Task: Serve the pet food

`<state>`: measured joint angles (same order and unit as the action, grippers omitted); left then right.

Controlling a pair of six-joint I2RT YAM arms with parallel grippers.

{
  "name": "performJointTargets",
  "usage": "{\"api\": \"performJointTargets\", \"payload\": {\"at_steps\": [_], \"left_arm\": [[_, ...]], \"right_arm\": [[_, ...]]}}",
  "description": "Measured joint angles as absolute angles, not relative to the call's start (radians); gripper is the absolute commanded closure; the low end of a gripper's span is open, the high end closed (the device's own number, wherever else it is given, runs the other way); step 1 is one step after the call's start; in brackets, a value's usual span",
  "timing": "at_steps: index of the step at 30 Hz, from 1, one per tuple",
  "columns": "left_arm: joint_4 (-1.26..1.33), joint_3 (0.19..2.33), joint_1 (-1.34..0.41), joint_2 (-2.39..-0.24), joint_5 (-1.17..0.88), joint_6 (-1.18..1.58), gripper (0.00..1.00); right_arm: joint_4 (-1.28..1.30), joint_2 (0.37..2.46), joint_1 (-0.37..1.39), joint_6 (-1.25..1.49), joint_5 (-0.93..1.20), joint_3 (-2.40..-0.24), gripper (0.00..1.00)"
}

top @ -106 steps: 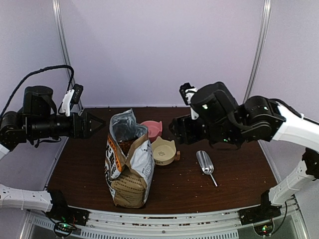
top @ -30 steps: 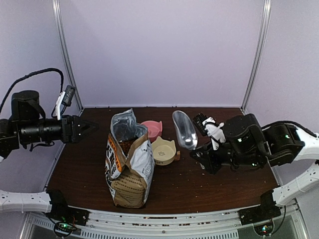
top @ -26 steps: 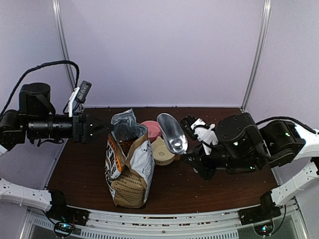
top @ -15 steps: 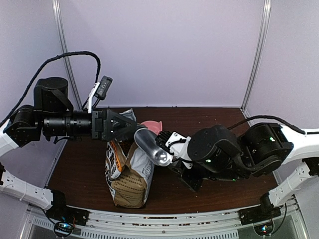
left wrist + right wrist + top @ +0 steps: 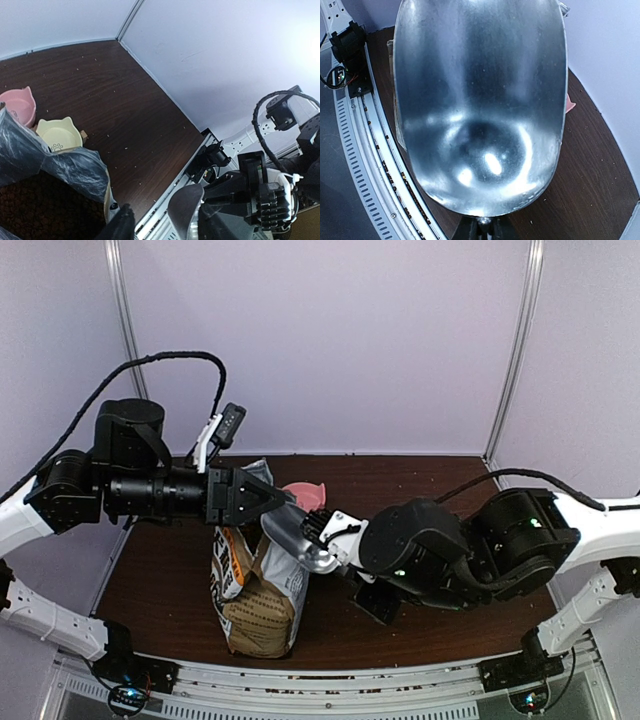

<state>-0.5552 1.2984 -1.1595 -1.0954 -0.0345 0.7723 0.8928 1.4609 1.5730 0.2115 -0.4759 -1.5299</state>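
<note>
At bag (image 5: 262,590) mouth: right tool (image 5: 328,536) pinches scoop (image 5: 287,532) handle, scoop aimed up at the left tool; left tool (image 5: 265,502) at the scoop's front end, cannot tell whether it grips. Kibble (image 5: 35,210) lies inside bag, low down. Risks, judged: scoop could snag the crumpled liner and tip bag; rim could slip and fold shut; tools could collide. Left wrist view shows kibble, pink bowl (image 5: 19,106), cream bowl (image 5: 60,137); right wrist view shows mostly the empty scoop, table (image 5: 600,190) beyond
</note>
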Motion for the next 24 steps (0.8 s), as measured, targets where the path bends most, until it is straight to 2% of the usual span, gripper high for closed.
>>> {"api": "performJointTargets", "payload": {"at_steps": [2, 4, 9, 11, 14, 19, 24], "left_arm": [[-0.555, 1.298, -1.159, -1.095, -0.04, 0.774, 0.57], [-0.555, 1.298, -1.159, -1.095, -0.047, 0.776, 0.5], [-0.555, 1.28, -1.159, -1.092, -0.066, 0.784, 0.48], [-0.555, 1.269, -1.159, -1.092, -0.074, 0.786, 0.53], [-0.557, 1.261, -1.159, -1.092, -0.084, 0.793, 0.67], [-0.557, 1.258, -1.159, -1.092, -0.092, 0.797, 0.84], [-0.554, 1.248, -1.159, -1.092, -0.116, 0.805, 0.84]], "right_arm": [[0.898, 1.47, 1.573, 0.212, -0.484, -1.538, 1.0], [0.906, 1.472, 1.573, 0.212, -0.493, -1.54, 1.0], [0.912, 1.472, 1.573, 0.213, -0.5, -1.541, 1.0], [0.913, 1.472, 1.573, 0.213, -0.5, -1.541, 1.0], [0.915, 1.472, 1.573, 0.214, -0.503, -1.541, 1.0], [0.925, 1.472, 1.573, 0.213, -0.506, -1.541, 1.0], [0.939, 1.473, 1.573, 0.213, -0.517, -1.542, 1.0]]}}
